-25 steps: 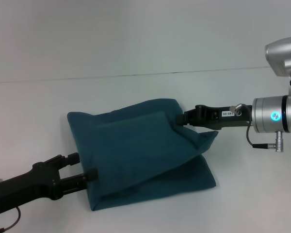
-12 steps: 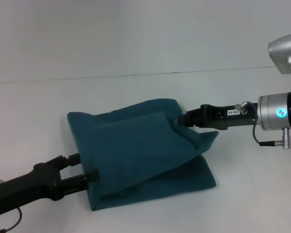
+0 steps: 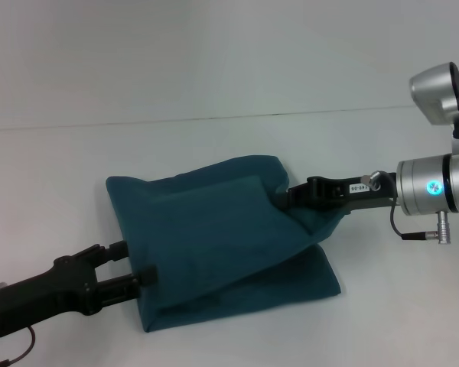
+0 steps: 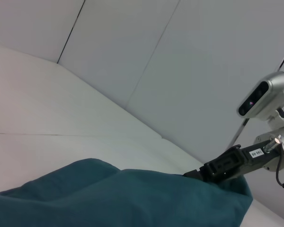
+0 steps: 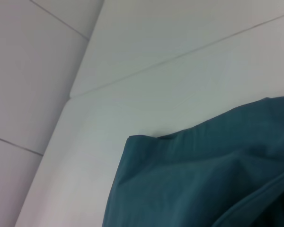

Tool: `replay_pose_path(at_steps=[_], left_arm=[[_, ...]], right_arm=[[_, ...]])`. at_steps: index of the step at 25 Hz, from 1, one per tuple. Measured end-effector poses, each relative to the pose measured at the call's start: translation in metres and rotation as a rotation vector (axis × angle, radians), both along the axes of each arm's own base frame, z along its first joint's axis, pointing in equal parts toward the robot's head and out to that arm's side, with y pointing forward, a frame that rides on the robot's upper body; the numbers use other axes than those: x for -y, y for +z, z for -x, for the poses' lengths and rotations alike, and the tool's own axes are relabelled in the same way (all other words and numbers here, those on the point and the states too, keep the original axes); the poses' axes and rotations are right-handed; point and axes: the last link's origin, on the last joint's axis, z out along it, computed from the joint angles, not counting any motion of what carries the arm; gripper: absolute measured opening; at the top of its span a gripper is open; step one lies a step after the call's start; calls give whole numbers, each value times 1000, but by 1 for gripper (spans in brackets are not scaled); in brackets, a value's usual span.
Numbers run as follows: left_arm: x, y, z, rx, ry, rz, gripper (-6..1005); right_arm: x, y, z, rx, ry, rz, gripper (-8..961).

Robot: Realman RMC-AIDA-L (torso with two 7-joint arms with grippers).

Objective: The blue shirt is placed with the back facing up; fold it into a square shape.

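White tabletop (image 3: 214,84) carries the blue shirt (image 3: 214,229), folded into a bulky, uneven stack. Left hand (image 3: 134,264) is open at the shirt's near-left edge; right hand (image 3: 287,197) is closing on its far-right upper layer.

The blue shirt (image 3: 222,237) is seen as soft, matt cloth, plain and loosely creased. The table (image 3: 214,69) is shown as a smooth white surface with a dull sheen. The left gripper (image 3: 134,264) and right gripper (image 3: 284,197) are made of matt black plastic; brushed silver metal is seen at the right wrist.
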Motion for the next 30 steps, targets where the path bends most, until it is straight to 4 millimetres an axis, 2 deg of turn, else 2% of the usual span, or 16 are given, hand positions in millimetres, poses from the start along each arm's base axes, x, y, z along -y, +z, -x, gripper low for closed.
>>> replay_pose_path(at_steps=[3, 9, 23, 30], left_arm=[[0, 0, 0, -1, 1, -1, 934], [-2, 0, -1, -2, -2, -1, 934], [-3, -6, -7, 13, -7, 2, 934], [-2, -8, -7, 25, 1, 3, 934]], right_arm=[[2, 2, -2, -22, 19, -29, 177], [6, 8, -1, -77, 60, -65, 11], [8, 35, -9, -140, 82, -126, 11], [15, 28, -28, -68, 39, -112, 10]])
